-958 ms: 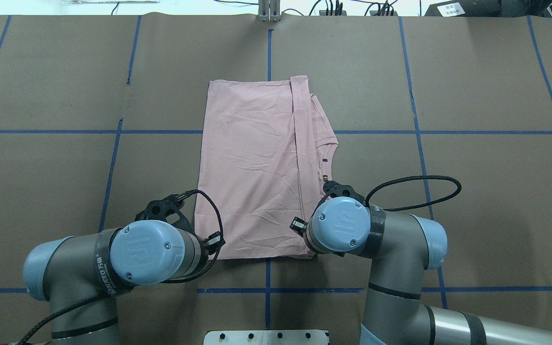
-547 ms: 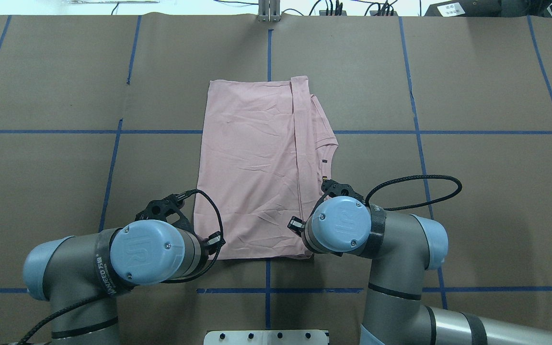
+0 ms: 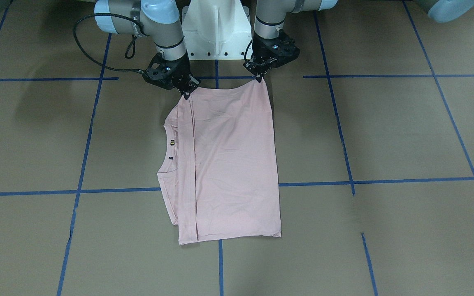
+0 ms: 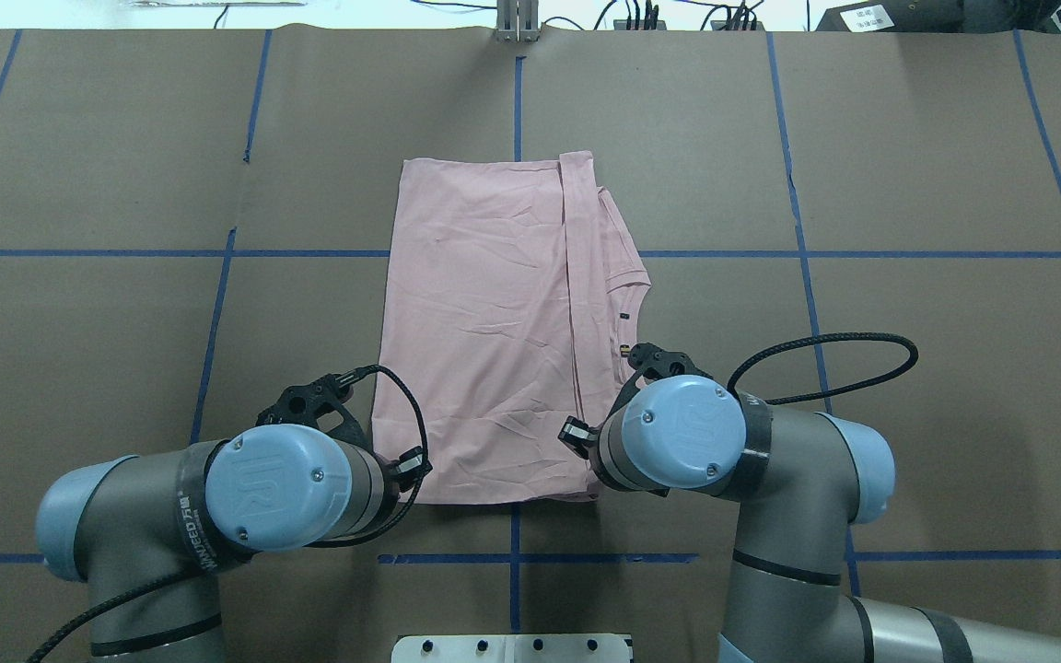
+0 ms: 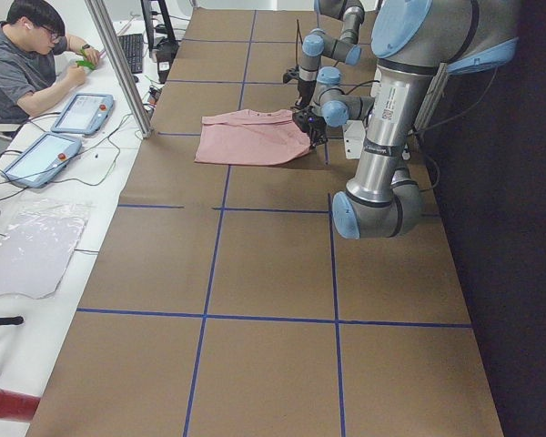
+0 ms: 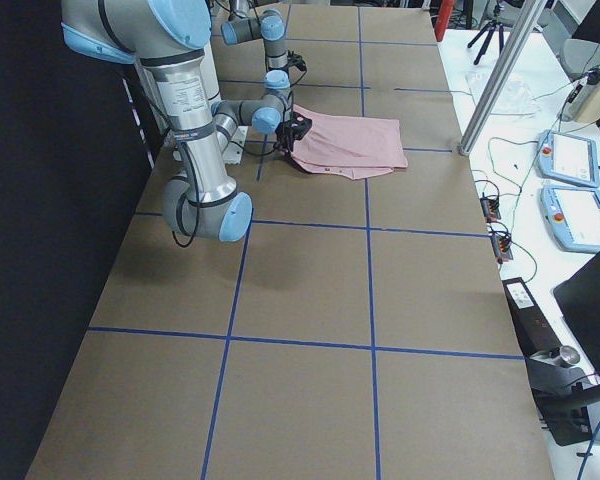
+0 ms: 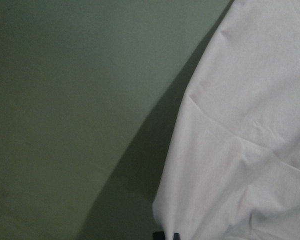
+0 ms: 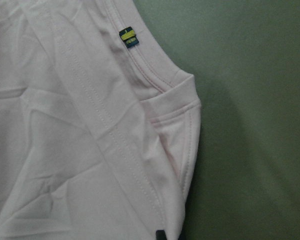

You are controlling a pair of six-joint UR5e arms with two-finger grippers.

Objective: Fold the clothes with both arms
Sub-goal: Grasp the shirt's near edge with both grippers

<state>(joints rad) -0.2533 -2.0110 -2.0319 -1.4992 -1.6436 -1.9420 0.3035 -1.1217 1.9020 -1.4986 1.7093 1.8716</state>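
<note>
Compared with half a second ago, the right arm (image 4: 683,433) is found shifted outward to the robot's right, and the near hem of the T-shirt (image 4: 484,322) is drawn slightly closer to the robot. The T-shirt is laid folded lengthwise at the middle of the table (image 4: 908,184), collar toward the right side. Its near left corner is pinched by the left gripper (image 3: 259,77) and its near right corner by the right gripper (image 3: 186,94). Both are clenched on cloth.

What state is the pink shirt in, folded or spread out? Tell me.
Folded, partly. The pink T-shirt lies as a narrow rectangle, one side lapped over along a straight lengthwise edge, with the collar showing beside it.
</note>
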